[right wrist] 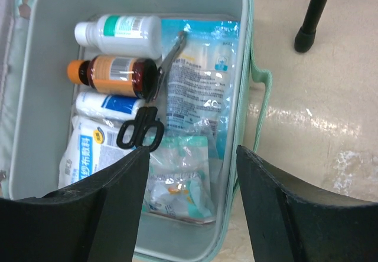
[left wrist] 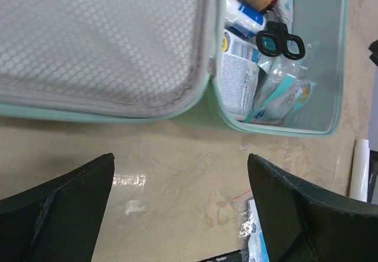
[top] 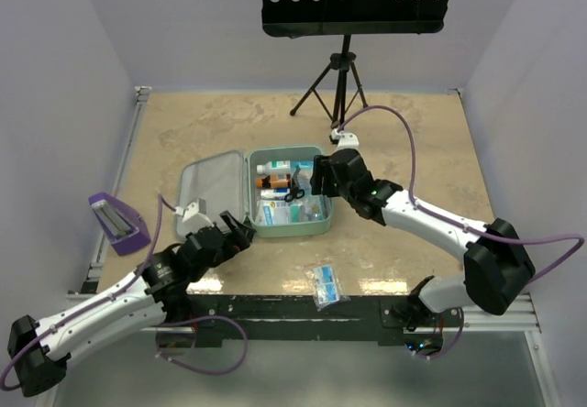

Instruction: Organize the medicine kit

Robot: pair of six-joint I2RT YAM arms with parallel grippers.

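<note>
The mint-green medicine kit (top: pixel 323 226) lies open mid-table, its lid (top: pixel 213 185) flat to the left. Inside are a white bottle (right wrist: pixel 118 32), a brown bottle (right wrist: pixel 112 76), black scissors (right wrist: pixel 142 129), and several packets (right wrist: pixel 201 85). My right gripper (right wrist: pixel 189 173) hovers open and empty over the case's right end (top: pixel 319 176). My left gripper (left wrist: pixel 180 179) is open and empty above bare table just in front of the case (left wrist: pixel 277 131). A clear packet with blue print (top: pixel 324 285) lies on the table near the front edge; it also shows in the left wrist view (left wrist: pixel 257 232).
A purple holder (top: pixel 117 221) stands at the left edge. A black music stand with a tripod base (top: pixel 341 82) stands at the back. A small white camera is mounted on my right wrist.
</note>
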